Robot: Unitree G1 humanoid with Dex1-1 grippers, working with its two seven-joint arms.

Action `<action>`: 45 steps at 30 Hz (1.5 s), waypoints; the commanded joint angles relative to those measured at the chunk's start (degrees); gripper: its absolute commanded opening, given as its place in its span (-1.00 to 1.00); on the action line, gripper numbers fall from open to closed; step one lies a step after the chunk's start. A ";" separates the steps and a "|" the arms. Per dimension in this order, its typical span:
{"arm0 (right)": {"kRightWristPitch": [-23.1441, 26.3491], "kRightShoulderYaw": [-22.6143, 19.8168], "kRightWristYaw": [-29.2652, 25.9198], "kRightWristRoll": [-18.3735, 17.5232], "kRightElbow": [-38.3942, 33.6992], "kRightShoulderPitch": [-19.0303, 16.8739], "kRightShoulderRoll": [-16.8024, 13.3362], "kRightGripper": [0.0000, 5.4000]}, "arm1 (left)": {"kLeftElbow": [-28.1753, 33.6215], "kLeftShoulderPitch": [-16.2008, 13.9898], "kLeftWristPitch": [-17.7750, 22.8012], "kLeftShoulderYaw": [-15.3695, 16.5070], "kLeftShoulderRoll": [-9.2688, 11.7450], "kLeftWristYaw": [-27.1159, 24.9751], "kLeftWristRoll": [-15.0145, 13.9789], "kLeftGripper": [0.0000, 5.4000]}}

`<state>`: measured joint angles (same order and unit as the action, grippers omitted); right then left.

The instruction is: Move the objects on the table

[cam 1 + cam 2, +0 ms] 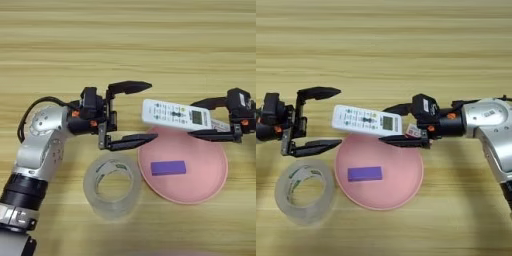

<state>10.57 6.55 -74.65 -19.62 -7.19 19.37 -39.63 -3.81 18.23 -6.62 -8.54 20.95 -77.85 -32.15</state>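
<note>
The white remote (175, 115) hangs level over the far rim of the pink plate (205, 170). My right gripper (386, 124) is shut on the remote's right end, by its small screen, one finger on each long side. My left gripper (152, 111) stands open at the remote's left end, its two fingertips (142, 87) spread wide on either side of that end without touching it. The clear tape roll (112, 210) lies flat on the table (125, 40), just left of the plate and below the left gripper.
A small purple block (168, 167) lies on the plate, left of its middle. The left arm (40, 145) comes in from the lower left, and the right arm (491, 125) enters from the right edge.
</note>
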 commanded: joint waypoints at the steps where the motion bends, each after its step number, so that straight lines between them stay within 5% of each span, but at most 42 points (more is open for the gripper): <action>1: 0.66 -0.60 -0.27 -1.24 -2.53 0.70 -1.33 0.08 | 0.32 -0.55 -0.24 -1.05 0.40 -0.97 1.71 1.00; 26: 0.58 0.02 -1.18 -2.60 -5.06 -1.17 -2.19 0.08 | -0.29 -0.49 -1.15 -0.63 -0.19 -0.90 1.73 1.00; 45: 1.40 -0.29 -0.83 -5.16 -6.81 -1.09 -1.99 0.08 | -1.43 -0.14 -2.08 -0.57 -0.40 -1.31 1.98 0.30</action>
<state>11.33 6.59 -75.50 -23.87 -12.82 17.78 -41.11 -5.11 17.47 -7.92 -9.37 20.58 -78.87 -31.36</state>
